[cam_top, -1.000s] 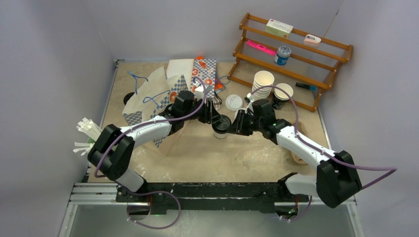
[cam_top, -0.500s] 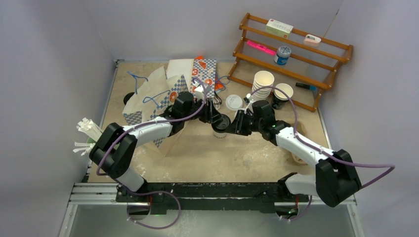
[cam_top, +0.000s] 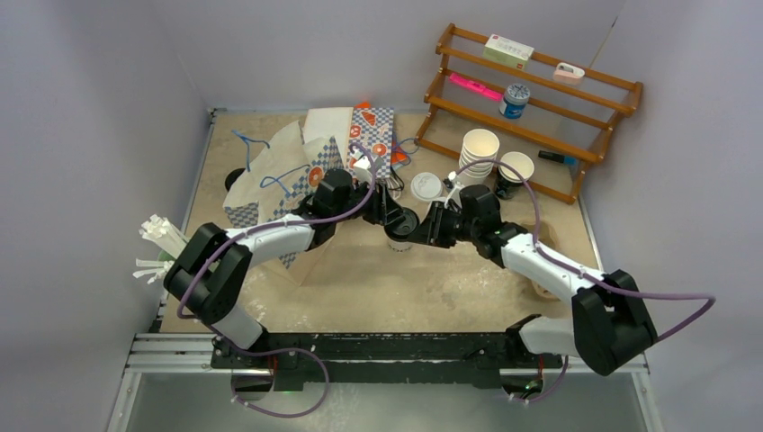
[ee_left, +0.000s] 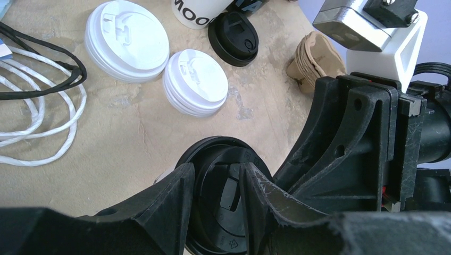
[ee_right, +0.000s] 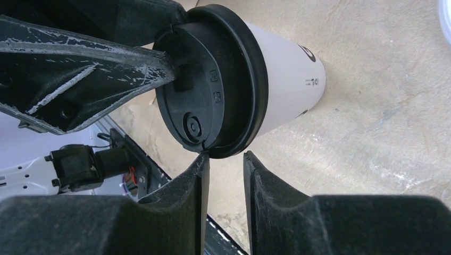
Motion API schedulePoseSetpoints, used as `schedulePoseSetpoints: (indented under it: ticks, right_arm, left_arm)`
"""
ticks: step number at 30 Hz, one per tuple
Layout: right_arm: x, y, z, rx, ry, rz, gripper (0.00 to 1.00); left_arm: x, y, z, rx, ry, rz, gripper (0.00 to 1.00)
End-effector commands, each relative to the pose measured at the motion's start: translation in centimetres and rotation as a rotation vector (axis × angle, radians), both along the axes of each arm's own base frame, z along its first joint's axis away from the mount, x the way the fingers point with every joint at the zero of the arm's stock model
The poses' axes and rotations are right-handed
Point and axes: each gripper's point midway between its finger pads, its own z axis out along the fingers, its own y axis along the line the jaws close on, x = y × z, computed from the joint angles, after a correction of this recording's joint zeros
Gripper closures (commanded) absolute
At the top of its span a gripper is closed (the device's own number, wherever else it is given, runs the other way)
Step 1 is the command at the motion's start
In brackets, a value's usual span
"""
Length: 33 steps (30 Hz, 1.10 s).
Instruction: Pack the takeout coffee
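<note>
Lid-seating step prob.; coffee cup [cam_top: 399, 241] mid-frame. L gripper [cam_top: 393, 219] half-spread atop lid [ee_right: 213, 90], grip unclear; R gripper [ee_right: 226, 162] slightly apart, holding lid at rim. Next: clasp body, carry to bag [cam_top: 270, 180] upper left.

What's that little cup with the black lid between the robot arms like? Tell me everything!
The takeout coffee cup is small, pale paper with dark print on its side, capped by a round black plastic lid. It stands upright on the tan table. The left end effector rests a finger on the lid's top; the right end effector sits at the lid's rim.
</note>
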Motion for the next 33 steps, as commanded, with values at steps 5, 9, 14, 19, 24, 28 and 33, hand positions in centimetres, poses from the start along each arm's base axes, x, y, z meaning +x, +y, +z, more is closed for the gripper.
schedulePoseSetpoints:
  ticks: [5, 9, 14, 19, 24, 28, 33]
  right_arm:
    - [-1.5, -3.5, -7.0, -0.204, 0.143, -0.078, 0.70]
    - [-1.7, -3.7, -7.5, -0.211, 0.152, -0.078, 0.70]
    - [-2.2, -4.0, -8.4, -0.222, 0.170, -0.082, 0.70]
    - [-2.7, -4.0, -9.4, -0.222, 0.192, -0.078, 0.70]
    - [-2.6, -3.6, -8.6, -0.198, 0.181, -0.063, 0.72]
    - [-1.5, -3.1, -5.6, -0.174, 0.125, -0.056, 0.70]
    - [0.3, -2.3, -1.3, -0.149, 0.045, -0.053, 0.68]
  left_arm:
    - [-6.2, 2.1, -10.6, 0.244, 0.326, -0.061, 0.59]
    - [-6.5, 2.1, -10.9, 0.256, 0.331, -0.067, 0.59]
    - [-6.8, 2.2, -11.6, 0.279, 0.339, -0.066, 0.59]
    - [-7.4, 2.2, -12.3, 0.291, 0.350, -0.069, 0.59]
    - [-7.2, 2.0, -11.9, 0.290, 0.339, -0.063, 0.59]
    - [-5.3, 1.3, -9.1, 0.304, 0.273, -0.055, 0.59]
    - [-2.1, -0.3, -3.7, 0.306, 0.166, -0.045, 0.55]
